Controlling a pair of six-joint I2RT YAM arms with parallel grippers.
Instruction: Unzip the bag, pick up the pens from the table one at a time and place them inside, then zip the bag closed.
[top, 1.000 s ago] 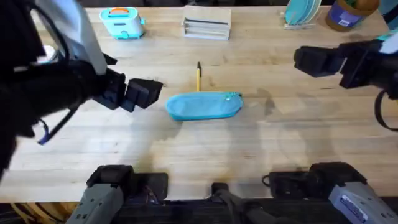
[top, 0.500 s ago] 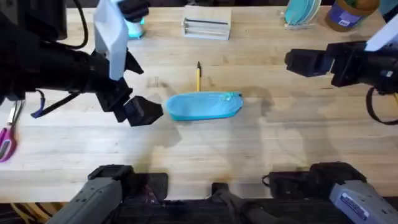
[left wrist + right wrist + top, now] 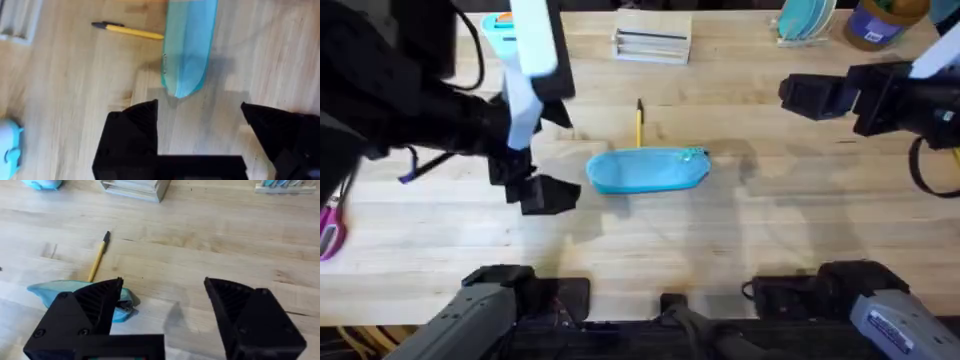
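Grainy plank table [image 3: 740, 230]; flat oval turquoise fabric bag [image 3: 648, 170]; slim yellow pen [image 3: 639, 123]; both hands [image 3: 200, 130] [image 3: 162, 312] released, empty.

Table [image 3: 650, 240]: light wooden planks, visible grain. Bag [image 3: 647, 170] lies flat near centre, long axis left-right. Yellow pen [image 3: 639, 124], black tip far, just beyond it. Far edge: turquoise toy [image 3: 500, 28] far left, grey box [image 3: 652, 45] centre, jar [image 3: 885, 22] far right. Pink-handled scissors [image 3: 328, 232] at left edge.

Bag [image 3: 648, 170] matt turquoise cloth; table [image 3: 740, 250] pale grained wood; pen [image 3: 131, 31] smooth yellow plastic.
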